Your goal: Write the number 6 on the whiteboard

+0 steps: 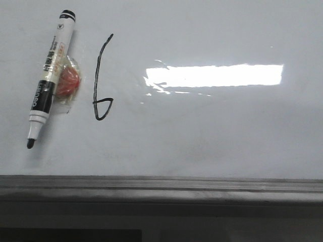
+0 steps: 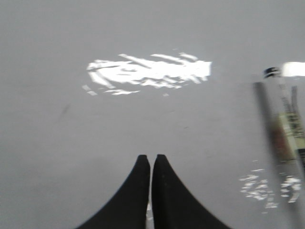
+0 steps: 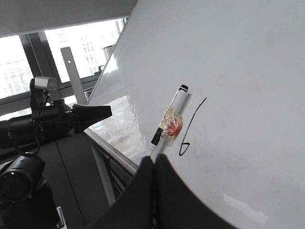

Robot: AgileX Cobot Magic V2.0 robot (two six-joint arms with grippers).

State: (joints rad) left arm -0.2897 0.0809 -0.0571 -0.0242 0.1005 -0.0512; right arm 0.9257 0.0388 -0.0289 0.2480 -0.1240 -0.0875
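Marker (image 1: 50,75) half hides red lump (image 1: 67,83) (unidentifiable)

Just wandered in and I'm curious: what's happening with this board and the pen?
A number 6 is already drawn on the whiteboard. The marker pen lies beside it, uncapped, with nothing holding it. The left gripper and right gripper are both shut and empty, clear of the pen.

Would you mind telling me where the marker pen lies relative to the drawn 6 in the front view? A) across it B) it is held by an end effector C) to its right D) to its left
D: the marker pen lies uncapped on the whiteboard, left of the number 6, apart from it.
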